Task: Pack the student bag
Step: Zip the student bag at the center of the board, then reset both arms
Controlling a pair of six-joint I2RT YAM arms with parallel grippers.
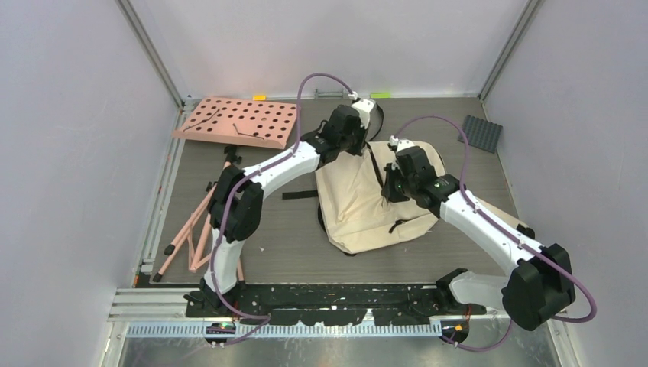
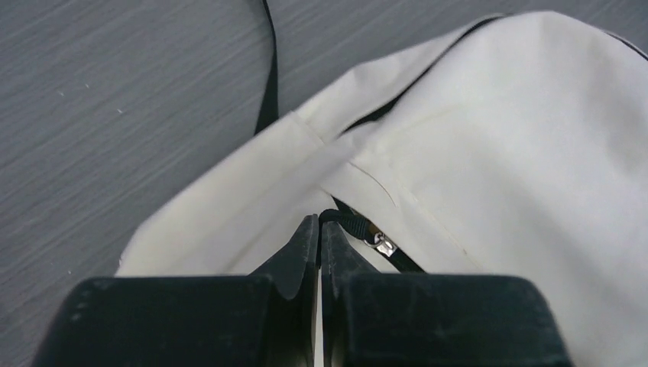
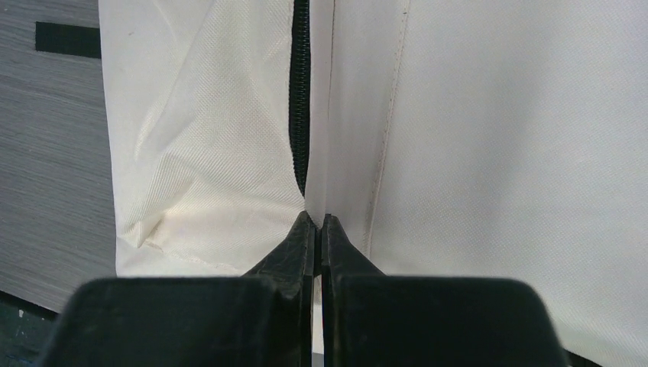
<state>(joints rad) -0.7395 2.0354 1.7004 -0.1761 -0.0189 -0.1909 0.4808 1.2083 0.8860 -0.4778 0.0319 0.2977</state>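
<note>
The left pincer (image 2: 319, 222) was closed, and its tips pinched a black pull cord (image 2: 345, 220) that had a small silver bit (image 2: 384, 245) on it. I think it held the cord because that is the easy part to grab when you want to slide a zip. The right pincer (image 3: 319, 222) was closed too, and it squeezed a thin fold of cream cloth right beside the zip (image 3: 300, 92). I think it held the cloth to keep it tight and flat, so the zip would not bunch up when the other arm pulled. Both pincers were on the student bag (image 1: 359, 206), which lay flat in the middle of the table (image 1: 283, 252), a little toward the right edge. The left pincer was at the end of the bag nearest the far edge, and the right pincer was over the bag's middle. A black strap (image 2: 267, 76) came out from under the bag onto the table. I could not tell if the zip was going open or shut, or what was inside the bag. Farther out, a pink board (image 1: 237, 122) with holes sat by the far left corner, a pink folding stand (image 1: 195, 229) lay along the left edge, and a grey mat (image 1: 481, 131) sat in the far right corner.
</note>
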